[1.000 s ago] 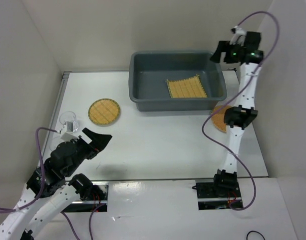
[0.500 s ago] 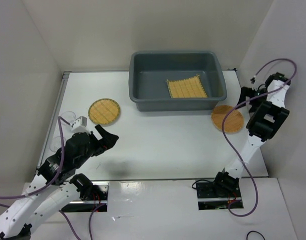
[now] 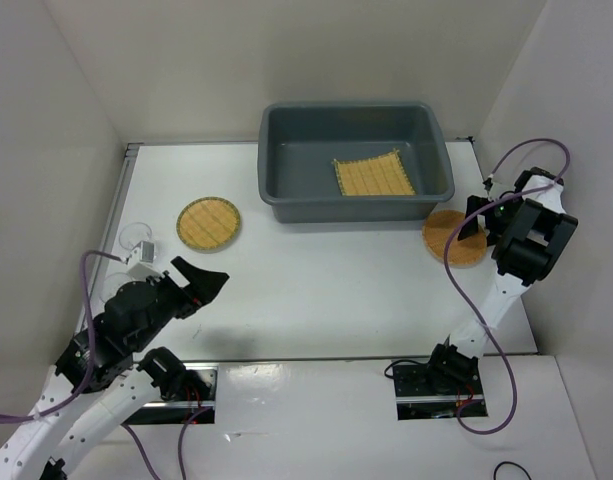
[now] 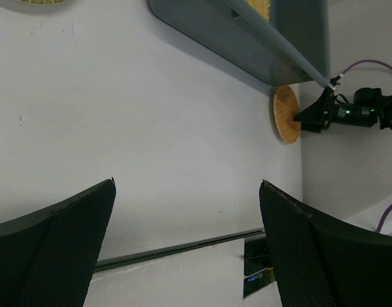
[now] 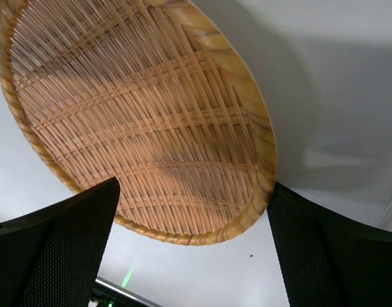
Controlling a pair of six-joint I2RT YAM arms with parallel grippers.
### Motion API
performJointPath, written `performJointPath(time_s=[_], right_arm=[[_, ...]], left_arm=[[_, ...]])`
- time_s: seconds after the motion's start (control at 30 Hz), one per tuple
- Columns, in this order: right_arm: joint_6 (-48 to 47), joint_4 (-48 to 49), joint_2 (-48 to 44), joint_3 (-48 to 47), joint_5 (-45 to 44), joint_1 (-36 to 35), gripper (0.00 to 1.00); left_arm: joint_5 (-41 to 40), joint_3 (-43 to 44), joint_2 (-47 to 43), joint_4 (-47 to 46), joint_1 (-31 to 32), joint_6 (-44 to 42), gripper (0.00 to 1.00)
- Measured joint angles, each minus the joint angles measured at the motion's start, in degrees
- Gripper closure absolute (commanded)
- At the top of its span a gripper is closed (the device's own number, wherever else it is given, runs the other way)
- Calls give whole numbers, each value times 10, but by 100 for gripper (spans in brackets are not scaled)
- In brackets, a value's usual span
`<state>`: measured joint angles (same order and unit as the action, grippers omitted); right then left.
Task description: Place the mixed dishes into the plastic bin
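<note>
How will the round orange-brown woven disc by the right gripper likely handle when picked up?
The orange-brown disc is thin open wickerwork, so probably light and fairly stiff. Its rough weave and braided rim should resist slipping. Lying flat on the table, it looks unlikely to roll, though a push may slide it.

A round orange-brown woven disc (image 5: 138, 121) fills most of the view and lies flat on the white bench (image 5: 336, 77). Its flat strips cross in a basket weave inside a thicker twisted rim. The right gripper (image 5: 192, 185) hangs over the disc's near edge with its two dark mesh-textured fingers (image 5: 55, 256) spread wide, one at each lower corner, so the rim shows in the gap between them. Whether the fingertips touch the rim cannot be told. Soft grey shadow falls on the bench to the right of the disc. A small green glint (image 5: 127, 279) shows near the bottom edge.
</note>
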<state>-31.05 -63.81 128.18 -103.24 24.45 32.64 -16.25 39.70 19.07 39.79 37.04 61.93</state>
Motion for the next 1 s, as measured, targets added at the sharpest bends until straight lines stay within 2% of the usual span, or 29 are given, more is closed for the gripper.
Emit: performJointPath(time_s=[0.17,0.2,0.23,0.27,0.3,0.37,0.4,0.5,0.63,0.83,1.0], right_arm=[[8,22,-11,18,0,0,2],[7,22,-11,19,2,0,7],[3,22,-11,19,9,1,21],[-3,23,-10,20,16,2,21],[-7,24,-8,21,24,5,40],[-21,24,2,21,46,10,61],[-22,21,9,21,61,13,79],[-23,-12,29,24,130,18,100],[-16,-50,41,34,203,24,100],[-64,-75,42,45,228,32,100],[-122,-91,9,82,226,43,100]], left_arm=[[1,0,-35,22,0,25,1],[1,-1,-40,25,0,29,1],[1,-2,-45,27,0,32,1],[1,-3,-50,29,0,37,1],[1,-4,-54,31,0,43,1],[1,-5,-58,35,0,46,1],[1,-5,-59,37,0,47,1],[1,-5,-54,37,0,47,1],[2,-5,-39,35,0,47,1],[5,-11,-38,24,0,47,1],[9,-23,-40,22,0,47,1]])
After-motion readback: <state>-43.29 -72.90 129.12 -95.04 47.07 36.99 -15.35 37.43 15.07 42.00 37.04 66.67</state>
